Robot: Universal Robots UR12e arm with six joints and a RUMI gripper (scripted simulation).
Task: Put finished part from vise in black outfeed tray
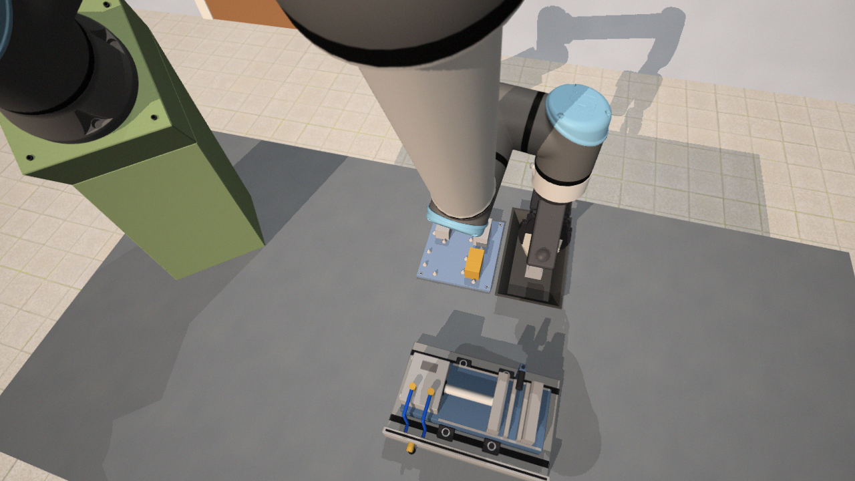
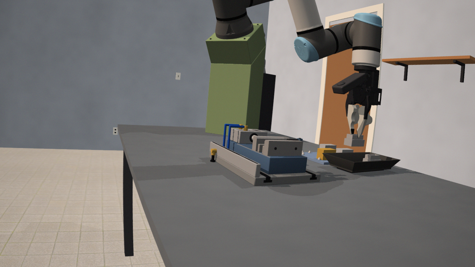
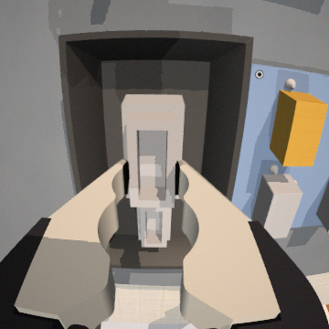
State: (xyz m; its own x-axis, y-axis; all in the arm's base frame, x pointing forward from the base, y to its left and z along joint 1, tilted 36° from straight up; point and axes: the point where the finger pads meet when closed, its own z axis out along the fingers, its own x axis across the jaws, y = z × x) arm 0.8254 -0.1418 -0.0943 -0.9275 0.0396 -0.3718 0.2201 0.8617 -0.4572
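Note:
My gripper (image 2: 356, 135) (image 3: 153, 163) is shut on the finished part (image 2: 354, 142) (image 3: 153, 110), a light grey block with a long pocket on top. It holds the part a little above the black outfeed tray (image 1: 507, 263) (image 2: 351, 163) (image 3: 82, 114), over the tray's inside. Another pocketed part (image 1: 534, 272) (image 2: 373, 156) (image 3: 155, 228) lies on the tray floor, showing between my fingers in the wrist view. The vise (image 1: 472, 401) (image 2: 275, 152) stands at the table's front with nothing between its jaws.
A blue fixture plate (image 1: 433, 263) (image 3: 260, 137) lies right beside the tray, with an orange block (image 1: 475, 262) (image 2: 324, 152) (image 3: 299, 128) and grey blanks (image 3: 281, 206) on it. The green robot pedestal (image 1: 149, 149) (image 2: 234, 89) stands at the table's far side.

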